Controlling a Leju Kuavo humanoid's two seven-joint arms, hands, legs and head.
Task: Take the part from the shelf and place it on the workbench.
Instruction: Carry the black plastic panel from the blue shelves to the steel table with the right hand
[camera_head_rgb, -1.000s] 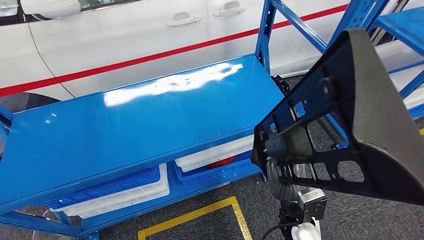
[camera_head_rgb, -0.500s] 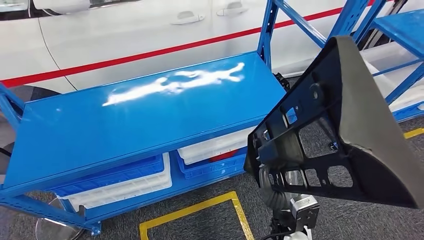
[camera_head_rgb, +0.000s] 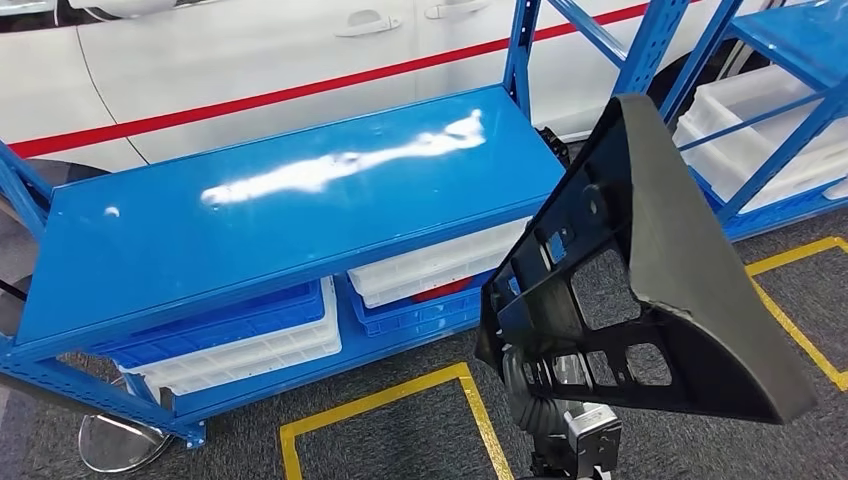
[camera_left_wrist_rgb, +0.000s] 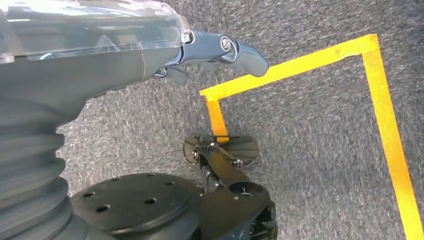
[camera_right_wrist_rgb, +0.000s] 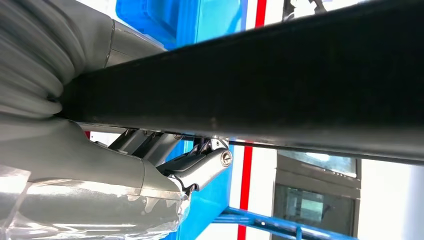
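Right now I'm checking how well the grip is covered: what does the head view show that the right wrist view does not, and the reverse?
Only the head view gives the whole black part, a ribbed triangular frame held up beside the blue workbench, with white and blue bins beneath it and yellow floor tape. Only the right wrist view shows the right hand close up, its fingers against the underside of the part's edge. Both show the part, the blue frame and the white car body with its red stripe.
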